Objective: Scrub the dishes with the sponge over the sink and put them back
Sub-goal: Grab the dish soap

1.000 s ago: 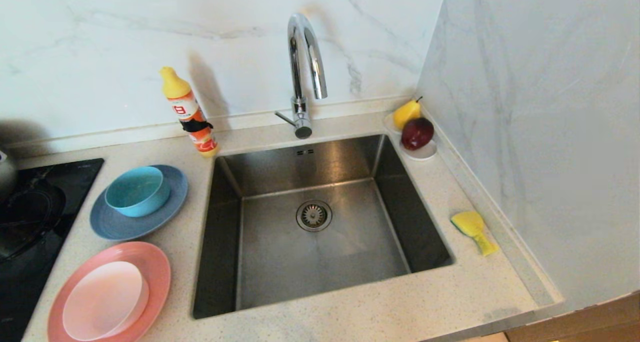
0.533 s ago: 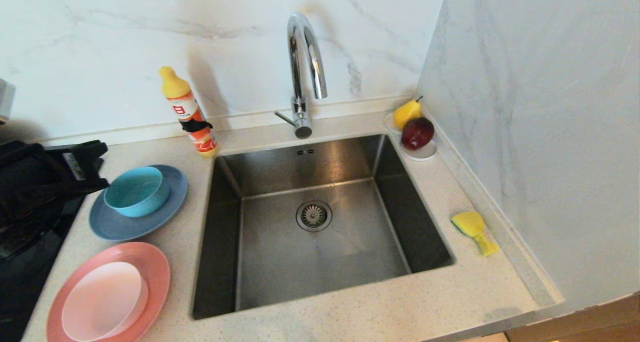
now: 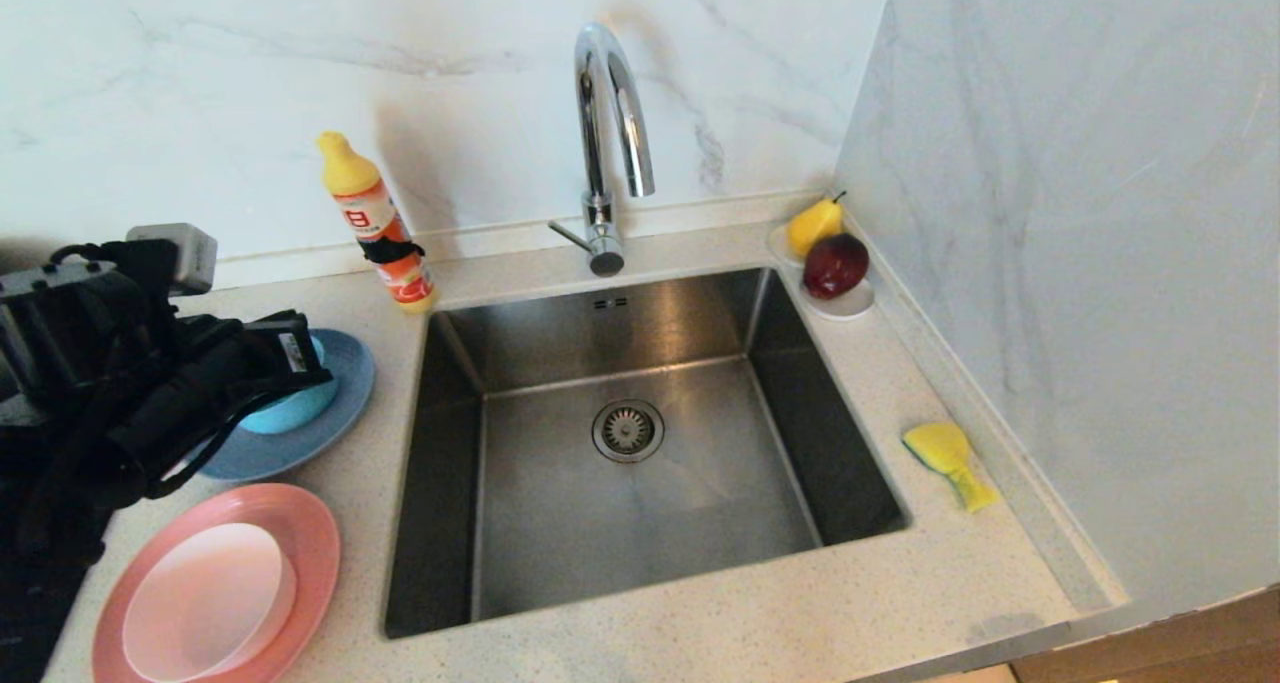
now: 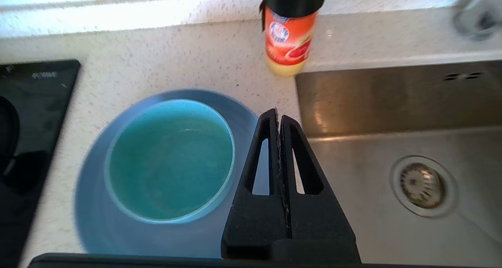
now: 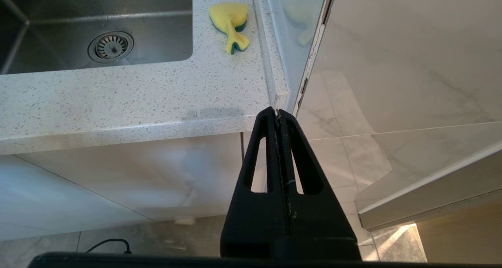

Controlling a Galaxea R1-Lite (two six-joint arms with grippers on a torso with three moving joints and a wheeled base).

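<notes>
Left gripper (image 4: 279, 117): pressed together, over your round teal bowl (image 4: 170, 162) (holding nothing).
Right gripper (image 5: 277, 117): pressed together, parked just past the counter's front edge.
Small yellow sponge (image 3: 948, 458): beside the steel sink (image 3: 455, 463).

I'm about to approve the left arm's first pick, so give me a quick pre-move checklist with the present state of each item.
1. Left gripper open for a grasp: not ok, fingers pressed shut, holding nothing.
2. Left gripper near a dish: ok, above the grey-blue plate, beside the teal bowl.
3. Sink free for scrubbing: ok, only the drain strainer shows.
4. Sponge in hand: not ok, it lies on the counter right of the sink.
5. Right gripper ready: not ok, shut, just past the counter's front edge.
6. Salmon-pink plate and pale bowl undisturbed: ok.
</notes>
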